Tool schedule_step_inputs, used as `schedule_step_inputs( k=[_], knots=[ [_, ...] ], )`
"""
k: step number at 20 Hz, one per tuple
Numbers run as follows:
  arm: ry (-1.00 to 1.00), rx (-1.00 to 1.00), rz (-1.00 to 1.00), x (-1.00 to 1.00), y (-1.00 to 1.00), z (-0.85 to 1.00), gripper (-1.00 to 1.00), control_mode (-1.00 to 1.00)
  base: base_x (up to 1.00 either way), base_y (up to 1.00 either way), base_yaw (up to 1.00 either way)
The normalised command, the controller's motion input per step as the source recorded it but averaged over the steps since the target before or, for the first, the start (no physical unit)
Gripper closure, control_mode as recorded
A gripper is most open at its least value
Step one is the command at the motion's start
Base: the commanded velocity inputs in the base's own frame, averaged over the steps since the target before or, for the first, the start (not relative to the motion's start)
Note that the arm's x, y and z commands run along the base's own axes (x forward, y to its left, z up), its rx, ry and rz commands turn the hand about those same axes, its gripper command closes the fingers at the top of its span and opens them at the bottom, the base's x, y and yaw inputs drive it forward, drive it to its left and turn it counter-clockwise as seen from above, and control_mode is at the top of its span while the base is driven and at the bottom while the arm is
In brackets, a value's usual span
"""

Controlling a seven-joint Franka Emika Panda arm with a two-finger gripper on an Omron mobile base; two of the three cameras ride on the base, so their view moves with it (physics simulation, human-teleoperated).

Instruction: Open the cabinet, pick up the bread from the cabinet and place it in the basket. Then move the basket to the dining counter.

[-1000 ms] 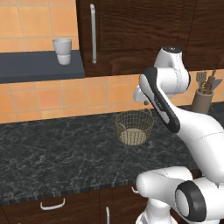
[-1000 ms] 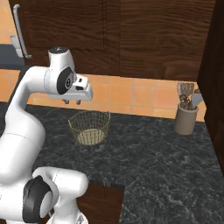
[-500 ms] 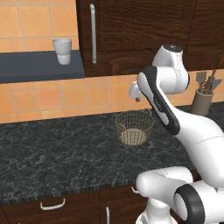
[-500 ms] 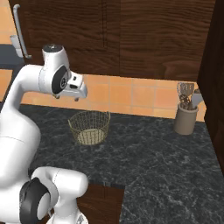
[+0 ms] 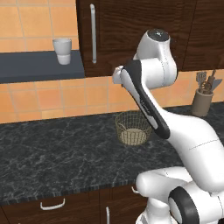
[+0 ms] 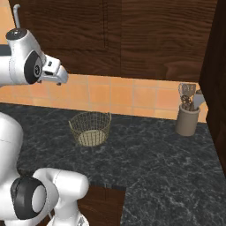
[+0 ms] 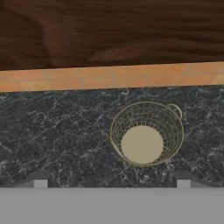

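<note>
Gripper [image 7: 112, 178] wide open, empty, above black counter [image 7: 52, 131]. Basket [image 7: 146, 139] centre frame, empty. Cabinet [image 5: 131, 30] shut, handle [image 5: 92, 33] upper left; bread unseen. Next: approach handle square, grip mid-bar, pull along hinge arc.

The basket [image 7: 146, 133] is thin tan-gold wire mesh with a smooth, matt beige bottom. Under it, the counter [image 5: 57, 148] looks like black stone with pale veins and a dull sheen. Behind the basket, orange tiles [image 6: 132, 95] look smooth. Above them, the cabinet [image 5: 131, 30] is dark grained wood with a silvery metal handle [image 5: 92, 33].
</note>
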Motion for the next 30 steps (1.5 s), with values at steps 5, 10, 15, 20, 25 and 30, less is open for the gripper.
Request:
schedule_step_inputs(
  k=[5,10,15,20,25,30],
  knots=[
    [-0.11,-0.08,0.0,0.02,0.83,0.81,-1.0,-1.0,0.0,0.0,0.0],
    [0.0,-0.24,-0.04,0.23,0.61,0.48,-1.0,-1.0,0.0,0.0,0.0],
    [-0.11,-0.17,-0.05,0.31,0.45,0.15,-1.0,-1.0,0.0,0.0,0.0],
    [-0.31,-0.03,0.0,0.35,0.27,0.18,-1.0,-1.0,0.0,0.0,0.0],
    [-0.13,0.09,0.0,0.42,0.0,0.08,-1.0,-1.0,0.0,0.0,0.0],
    [0.0,0.0,0.0,0.43,0.0,0.09,-1.0,-1.0,0.0,0.0,0.0]
  ],
)
